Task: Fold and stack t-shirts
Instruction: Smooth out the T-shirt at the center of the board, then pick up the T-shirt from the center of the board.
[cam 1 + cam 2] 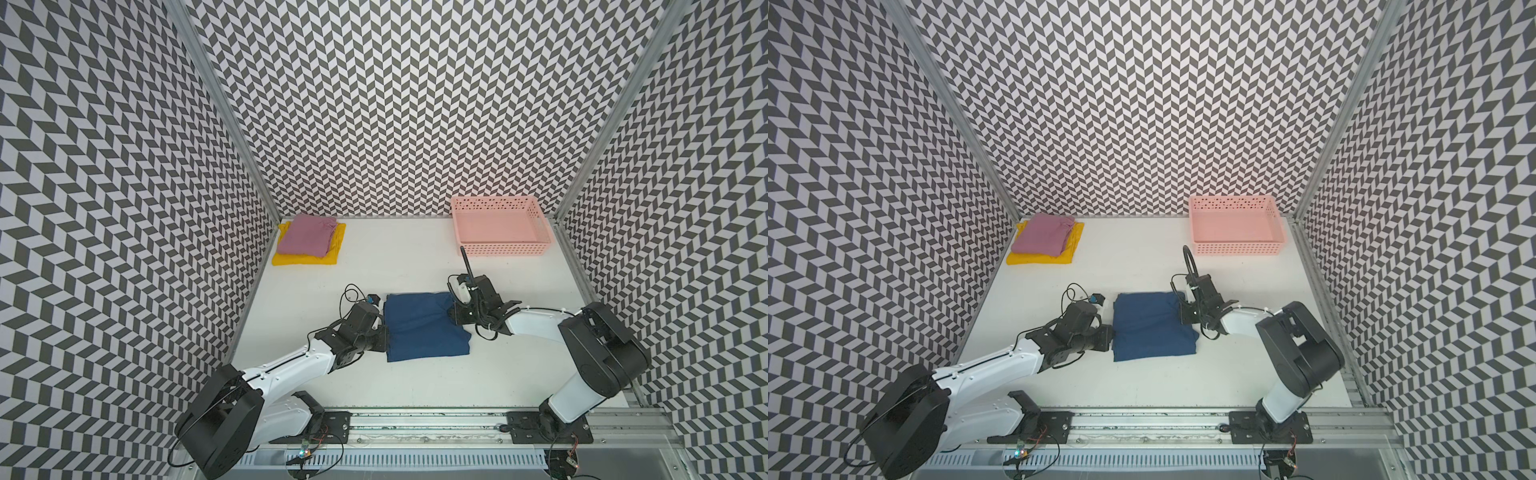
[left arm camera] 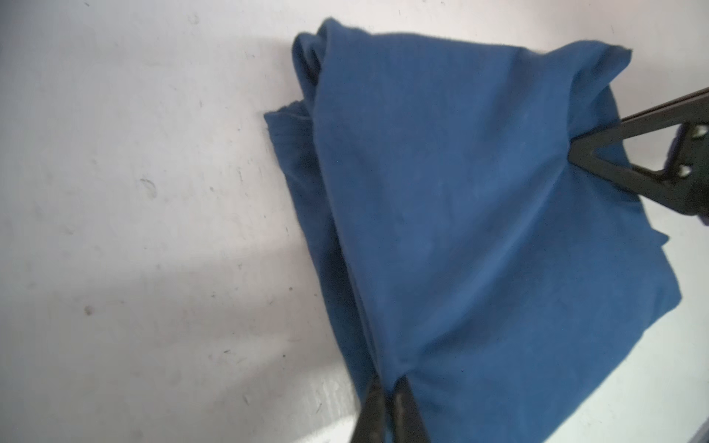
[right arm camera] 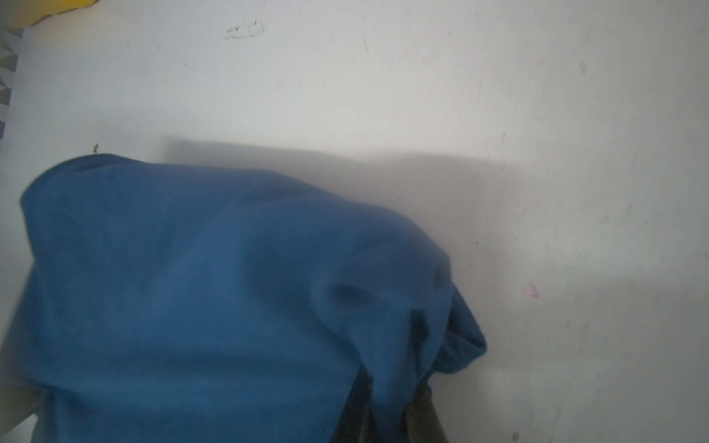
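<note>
Where the right jaws pinch, the navy t-shirt (image 2: 479,211) puckers.

The left arm (image 1: 286,368) and right arm (image 1: 536,324) stretch low toward each other. The left pincer (image 2: 389,383) nips the navy shirt (image 1: 419,328) at one edge, jaws nearly together. The right pincer (image 2: 575,159) clamps the opposite edge.

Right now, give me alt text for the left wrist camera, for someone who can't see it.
A folded navy t-shirt sits on a scuffed white table, puckered where two grippers pinch it. The left gripper grips one edge, the right gripper the opposite side.
</note>
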Available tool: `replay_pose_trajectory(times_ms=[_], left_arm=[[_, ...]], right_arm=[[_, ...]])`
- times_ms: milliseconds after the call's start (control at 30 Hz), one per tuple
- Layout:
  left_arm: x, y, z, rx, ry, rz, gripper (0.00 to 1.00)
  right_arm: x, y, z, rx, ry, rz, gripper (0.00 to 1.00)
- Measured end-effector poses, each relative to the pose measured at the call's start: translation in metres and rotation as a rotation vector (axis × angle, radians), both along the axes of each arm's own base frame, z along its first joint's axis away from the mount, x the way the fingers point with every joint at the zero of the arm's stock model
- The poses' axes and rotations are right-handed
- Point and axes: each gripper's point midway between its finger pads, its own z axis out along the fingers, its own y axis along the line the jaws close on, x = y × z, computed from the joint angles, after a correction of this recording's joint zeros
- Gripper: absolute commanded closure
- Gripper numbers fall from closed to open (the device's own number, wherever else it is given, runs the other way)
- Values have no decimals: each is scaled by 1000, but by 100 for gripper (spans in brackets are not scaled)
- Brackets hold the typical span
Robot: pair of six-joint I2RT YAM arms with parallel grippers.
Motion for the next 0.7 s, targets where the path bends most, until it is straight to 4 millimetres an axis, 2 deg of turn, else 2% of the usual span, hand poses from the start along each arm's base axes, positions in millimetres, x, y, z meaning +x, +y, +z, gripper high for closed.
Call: replay_pose_trajectory(times_ms=[33, 67, 133, 333, 533, 700], left_arm=[[0, 3, -1, 12, 2, 8, 17], [0, 5, -2, 21, 4, 15, 2], [0, 10, -5, 43, 8, 37, 1], [6, 19, 0, 54, -20, 83, 1], [24, 24, 6, 13, -49, 126, 1], [34, 10, -3, -61, -21, 77, 10]], right_arm=[[1, 0, 0, -1, -4, -1, 55], [2, 0, 2, 2, -5, -7, 44], [7, 3, 8, 13, -31, -5, 31], [0, -5, 22, 9, -60, -18, 26], [3, -11, 72, 46, -181, -46, 26], [3, -16, 89, 48, -222, -66, 26]])
